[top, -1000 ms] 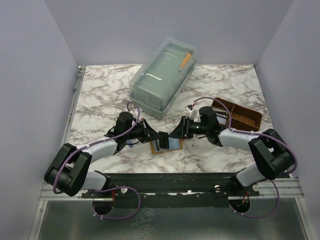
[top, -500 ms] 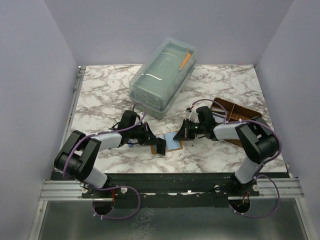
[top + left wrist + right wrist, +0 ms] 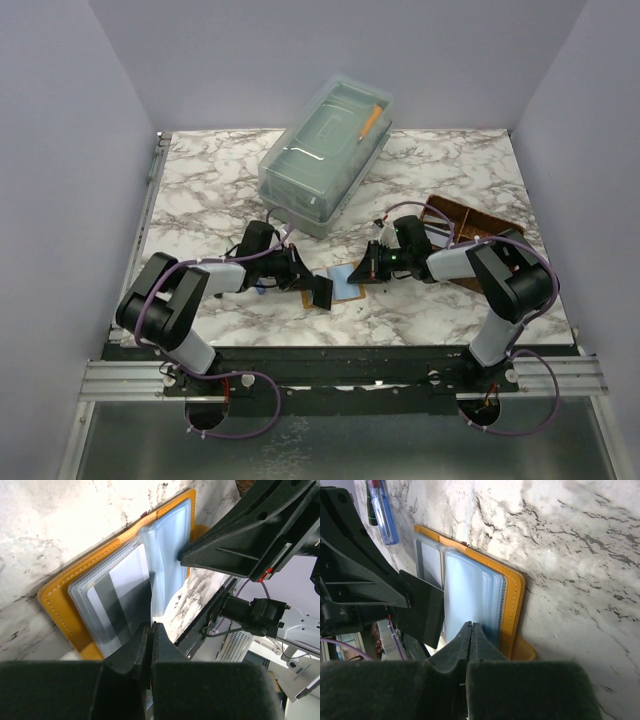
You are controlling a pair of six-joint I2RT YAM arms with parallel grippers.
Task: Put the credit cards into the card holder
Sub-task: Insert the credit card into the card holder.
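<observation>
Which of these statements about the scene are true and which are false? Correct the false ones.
1. The card holder lies open on the table. True.
2. Both grippers stand wide open. False: the left gripper and the right gripper are both shut.
3. A card with a dark stripe sits in one sleeve. True.
4. The clear lidded box stands in the brown tray. False: it stands on the table, apart from the tray.

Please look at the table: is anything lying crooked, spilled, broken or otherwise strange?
Nothing is spilled or broken. The open card holder lies at an angle to the table edge, and a black card stands up over it, held in the tips of the shut left gripper.
</observation>
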